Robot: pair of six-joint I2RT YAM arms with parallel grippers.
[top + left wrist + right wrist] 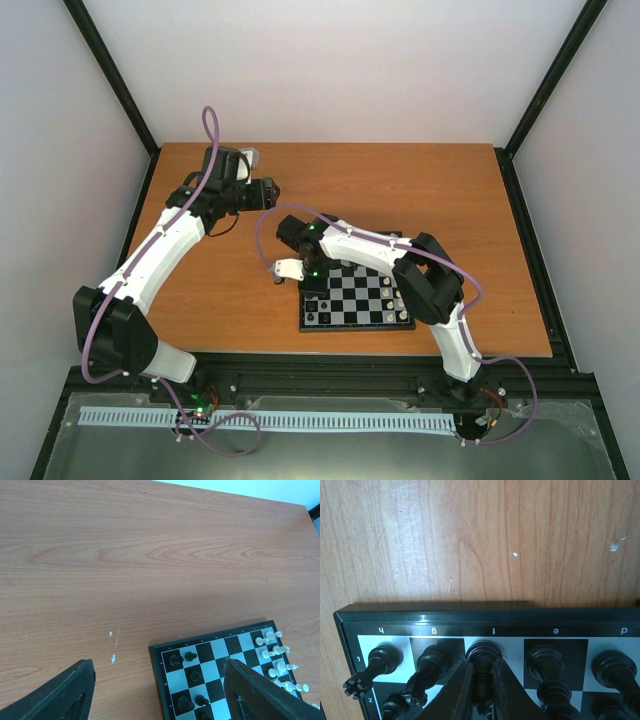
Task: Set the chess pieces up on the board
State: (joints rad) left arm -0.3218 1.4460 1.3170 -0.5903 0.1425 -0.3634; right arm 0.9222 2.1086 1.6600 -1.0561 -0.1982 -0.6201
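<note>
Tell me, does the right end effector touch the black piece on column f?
Touching. In the right wrist view, the right end effector has both fingers against the black piece, with no gap.

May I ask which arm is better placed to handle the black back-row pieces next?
Right: the right gripper is shut on the black f-file piece, while the left gripper hangs open, away from the board.

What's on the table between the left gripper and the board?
Only bare table with a few white flecks, as the left wrist view shows between the fingers and the board. In the top view the right arm crosses above that stretch.
</note>
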